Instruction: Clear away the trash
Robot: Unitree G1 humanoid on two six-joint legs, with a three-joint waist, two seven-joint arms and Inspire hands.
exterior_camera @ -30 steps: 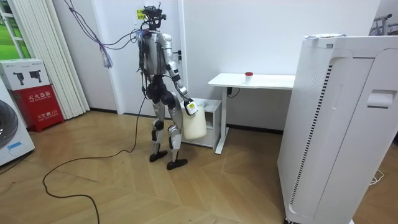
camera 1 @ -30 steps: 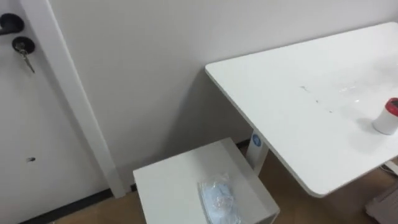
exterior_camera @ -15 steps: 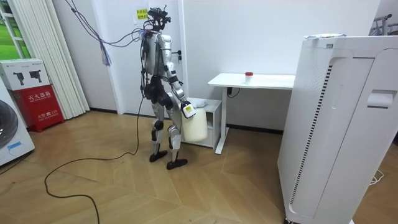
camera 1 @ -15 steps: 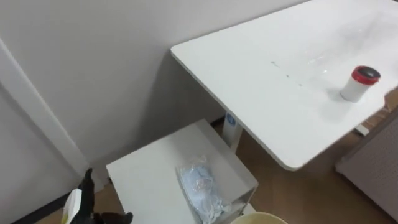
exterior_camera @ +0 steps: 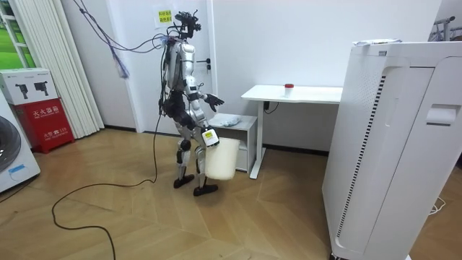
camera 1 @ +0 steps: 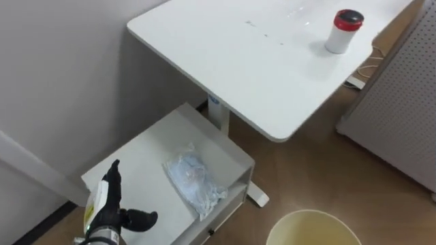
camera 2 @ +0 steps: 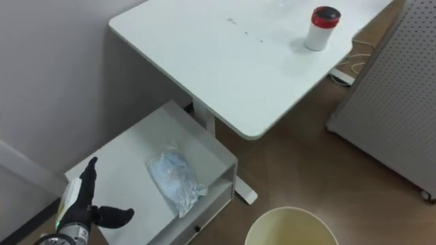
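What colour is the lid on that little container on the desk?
Red lid, clearest in the left eye view.

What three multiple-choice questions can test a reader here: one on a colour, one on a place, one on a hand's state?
1. The lid of the container on the desk is: A red, B blue, C green.
2. The plastic bag lies: A on the desk, B on the low cabinet, C in the left hand.
3. The left hand is: A open and empty, B shut on the bag, C shut on the container.
Answers: 1 A, the cap is red. 2 B, it rests on the cabinet top. 3 A, straight fingers, apart from the bag.
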